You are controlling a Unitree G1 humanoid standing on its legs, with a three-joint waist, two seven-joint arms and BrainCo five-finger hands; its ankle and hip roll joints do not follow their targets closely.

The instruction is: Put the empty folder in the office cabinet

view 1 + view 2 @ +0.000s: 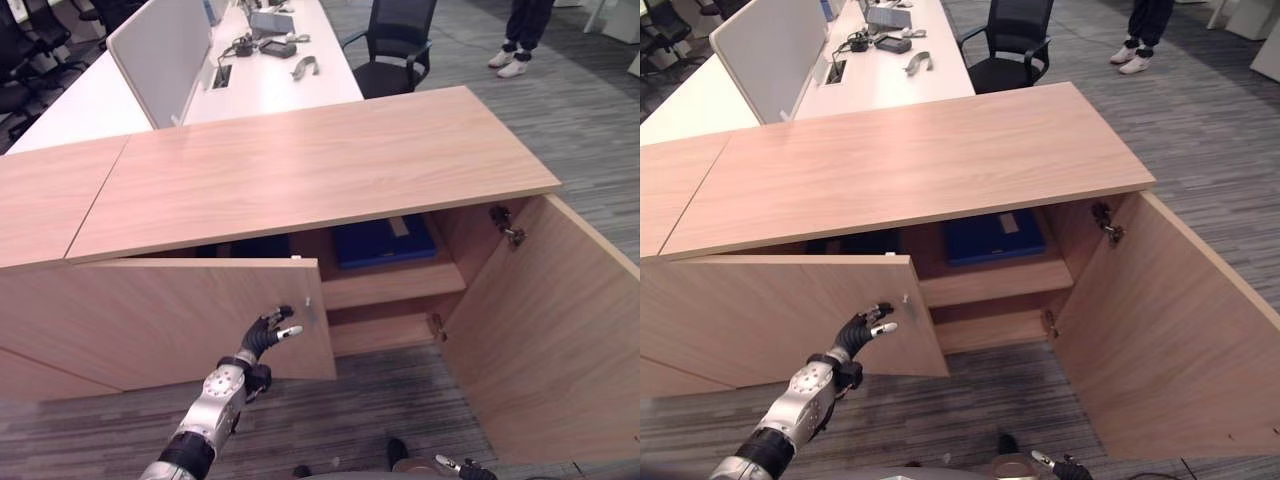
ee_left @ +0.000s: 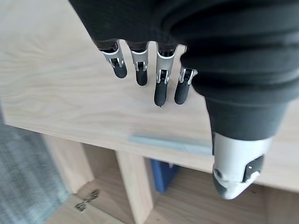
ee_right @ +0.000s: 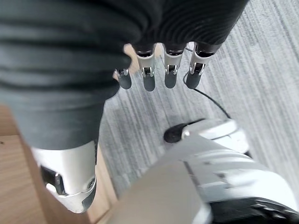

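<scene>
A blue folder (image 1: 384, 240) lies flat on the upper shelf of the low wooden cabinet (image 1: 300, 170), seen through the open right half. My left hand (image 1: 266, 334) is raised in front of the left door (image 1: 150, 320), close to that door's free edge and small silver handle (image 2: 170, 144). Its fingers (image 2: 161, 81) are straight and hold nothing. In the left wrist view the blue folder (image 2: 163, 173) shows past the door's edge. My right hand (image 3: 156, 74) hangs low over the carpet, fingers relaxed and empty, and shows at the bottom edge of the left eye view (image 1: 462, 467).
The right door (image 1: 560, 340) stands swung wide out over the carpet. The lower shelf (image 1: 385, 330) holds nothing I can see. Behind the cabinet are white desks (image 1: 270, 85) with a divider, a black chair (image 1: 395, 45) and a person's legs (image 1: 520, 40).
</scene>
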